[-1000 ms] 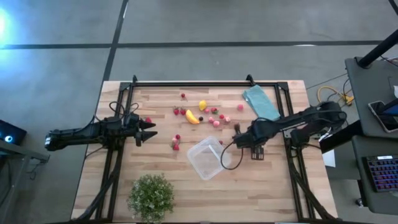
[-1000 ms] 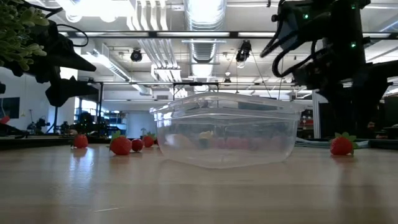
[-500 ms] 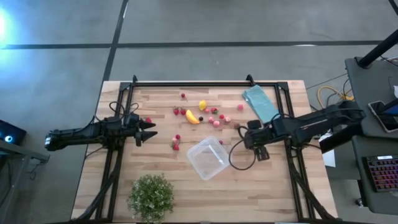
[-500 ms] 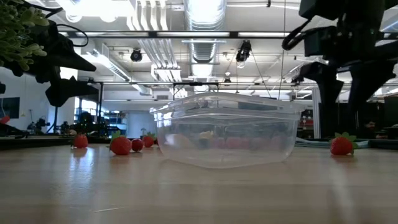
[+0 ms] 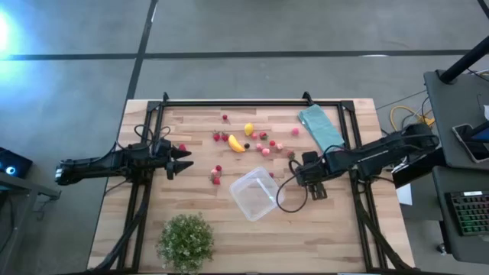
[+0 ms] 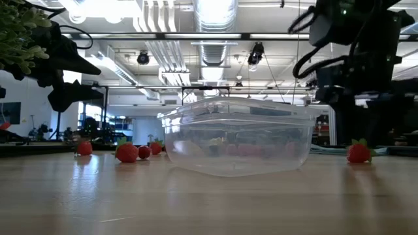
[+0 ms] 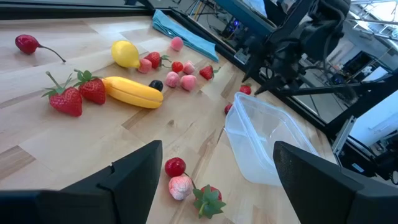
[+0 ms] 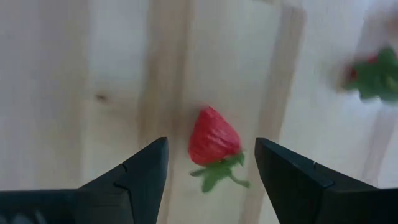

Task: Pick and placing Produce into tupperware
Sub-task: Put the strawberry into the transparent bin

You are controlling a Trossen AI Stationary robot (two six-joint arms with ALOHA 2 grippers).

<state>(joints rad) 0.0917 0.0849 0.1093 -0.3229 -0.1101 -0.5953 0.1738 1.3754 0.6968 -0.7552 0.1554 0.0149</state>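
**Hovering over a strawberry beside the clear box**

Lying on the pale wooden tabletop [image 5: 321,229], a small red toy strawberry with a green leafy cap [image 8: 214,140] sat framed between the right gripper's [image 8: 211,177] parted jaws, which stood released around nothing. That gripper hung low just right of the clear squarish plastic tupperware box [image 5: 254,194], which rested near the tabletop's middle and looked empty. Most of the toy produce lay scattered beyond the box: a yellow-orange banana [image 7: 133,93], a small yellow lemon [image 7: 125,54], two red strawberries [image 7: 79,94] beside the banana, several pink berries [image 7: 180,79] and a dark one [image 7: 155,85]. A teal folded cloth [image 5: 320,126] lay at the far right. The left gripper [image 5: 186,159] waited at the left side, jaws spread and holding nothing. A bushy green potted plant [image 5: 186,241] stood at the near edge.
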